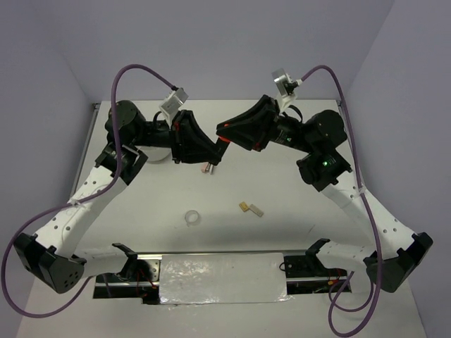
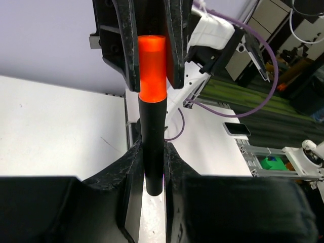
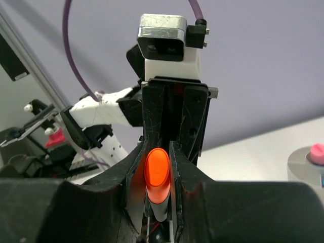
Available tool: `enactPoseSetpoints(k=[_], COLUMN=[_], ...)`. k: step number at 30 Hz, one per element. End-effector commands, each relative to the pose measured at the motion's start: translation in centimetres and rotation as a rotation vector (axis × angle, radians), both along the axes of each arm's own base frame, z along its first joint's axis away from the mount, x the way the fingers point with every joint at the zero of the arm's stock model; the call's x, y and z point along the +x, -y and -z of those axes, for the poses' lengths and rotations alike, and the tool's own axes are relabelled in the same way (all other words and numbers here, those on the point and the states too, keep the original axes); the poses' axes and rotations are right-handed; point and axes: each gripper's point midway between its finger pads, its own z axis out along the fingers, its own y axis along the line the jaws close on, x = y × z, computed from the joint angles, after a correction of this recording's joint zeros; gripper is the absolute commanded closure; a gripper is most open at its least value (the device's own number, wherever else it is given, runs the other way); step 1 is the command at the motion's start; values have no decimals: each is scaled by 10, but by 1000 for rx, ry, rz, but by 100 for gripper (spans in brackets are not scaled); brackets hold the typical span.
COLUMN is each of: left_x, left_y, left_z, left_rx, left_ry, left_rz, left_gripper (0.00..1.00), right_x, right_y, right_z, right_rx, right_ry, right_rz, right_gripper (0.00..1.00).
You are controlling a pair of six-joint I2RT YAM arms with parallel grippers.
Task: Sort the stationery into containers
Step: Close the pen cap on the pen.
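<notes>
I judge the sorting to be well advanced but not finished. In the top view both arms meet in the air at about 12 o'clock from the middle of the table (image 1: 317, 232), and they share one marker (image 2: 152, 136). The left gripper (image 2: 153, 152) is clamped on its black barrel. The right gripper (image 3: 156, 164) is closed tightly on the orange cap (image 3: 156, 167), so the marker is bridged between the two pincers, above the table and not in any compartment. I cannot say whether this is a handover or work on the cap. The dish (image 3: 304, 172) stands at about 10 o'clock, mostly hidden behind the left arm in the top view. In the right wrist view I see only a part of its wall, with the pink cylinder (image 3: 317, 151) standing up out of it, so I count that item as sorted. What else lies inside, and in which compartment, I cannot tell. On the table I count the tape ring (image 1: 192, 218) near the middle, two small blocks (image 1: 251, 208) close together at 3 o'clock from the ring, and one pinkish piece (image 1: 206, 169) at 12 o'clock from the ring, just under the grippers and too small to name. So by my judgement this marker and those loose items are left to place.
</notes>
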Motion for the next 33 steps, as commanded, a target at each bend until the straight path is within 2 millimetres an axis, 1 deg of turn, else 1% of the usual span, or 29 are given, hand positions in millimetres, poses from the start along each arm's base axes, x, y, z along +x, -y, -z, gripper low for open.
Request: enactPoseSetpoints(k=[1,2,3,4,5,6,7,8,11,13,16,18,21,22,25,28,30,33], left_x=[11,7,6,4,2,1,-2,-3,-3,-5,-9,-10,-15,-18,-23,-26,-26,-25], left_y=[-8,-8,-8,-8,-10,-12,-14,-14,-14,-13,-14,-13,-10,-8,-7,-7,-7,-8], left_z=[-37,-35,-26,-21,-16,-14,-16,-13,-11,-8,-3,6,19,22,30,36,38,42], left_rx=[-119,-112,-94,-84,-71,-68,-71,-66,-54,-44,-33,-3,29,34,57,75,77,93], left_ry=[208,222,208,200,193,193,201,193,188,179,179,156,141,144,133,117,116,114], left_rz=[-160,-157,-153,-151,-157,-162,-169,-171,-164,-144,-124,-114,-82,-70,-50,-39,-39,-46], left_gripper=[100,100,100,100,100,100,100,100,100,100,100,100,100,100,100,100,100,100], right_x=[-23,-22,-22,-23,-22,-21,-20,-20,-25,-30,-31,-28,-23,-19,-17,-16,-15,-18], right_y=[-20,-18,-17,-17,-16,-15,-15,-15,-14,-12,-7,-5,0,1,6,6,5,6], right_z=[68,63,62,60,58,57,61,62,62,60,50,47,43,42,33,30,32,31], right_rx=[-254,-252,-250,-249,-248,-249,-261,-264,-266,-265,-248,-244,-235,-237,-231,-243,-255,-253], right_ry=[-195,-177,-170,-163,-152,-146,-163,-159,-156,-144,-93,-86,-57,-47,-19,-3,-3,7], right_rz=[-191,-182,-181,-186,-186,-186,-189,-195,-221,-240,-217,-198,-144,-120,-112,-119,-126,-140], right_gripper=[74,83,88,91,86,76,67,56,48,48,50,50,46,45,45,48,50,56])
